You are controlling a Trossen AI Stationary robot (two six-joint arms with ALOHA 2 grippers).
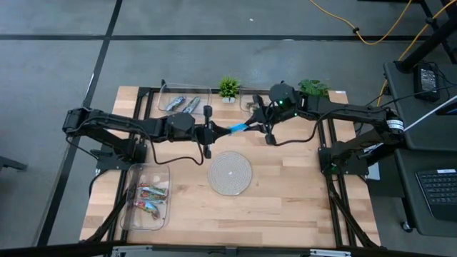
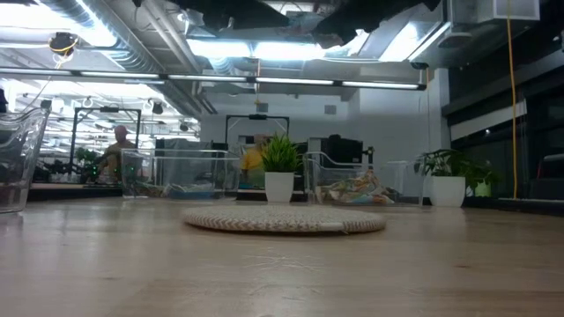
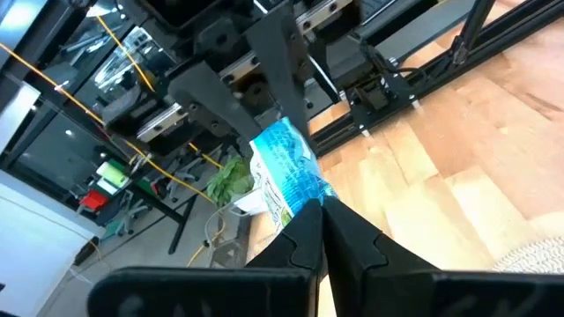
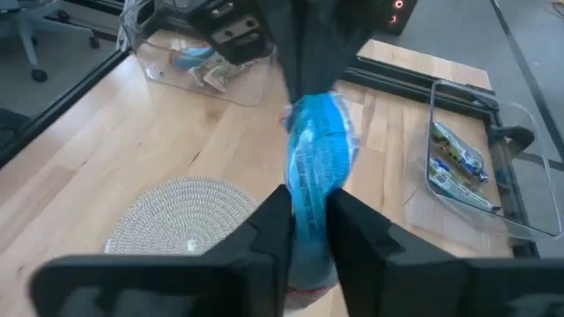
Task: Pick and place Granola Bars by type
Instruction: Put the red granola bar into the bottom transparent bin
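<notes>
— Both pincers are meeting above the tabletop [image 1: 285,178]?
— Yes. Left pincer [image 3: 319,211] is clamping the blue bar [image 3: 286,172]; right pincer [image 4: 308,207] is releasing its other end, above the table [image 1: 230,173].

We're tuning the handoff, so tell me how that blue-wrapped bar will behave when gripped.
The blue bar spans between left pincer and right pincer without visibly sagging, so it is probably fairly stiff. Its glossy wrapper may be slippery. Being small, it is likely light.

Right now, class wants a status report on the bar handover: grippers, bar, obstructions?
Left gripper shut on blue bar. Right gripper is releasing its other end, mid-air above table. Nothing in the way.
</notes>
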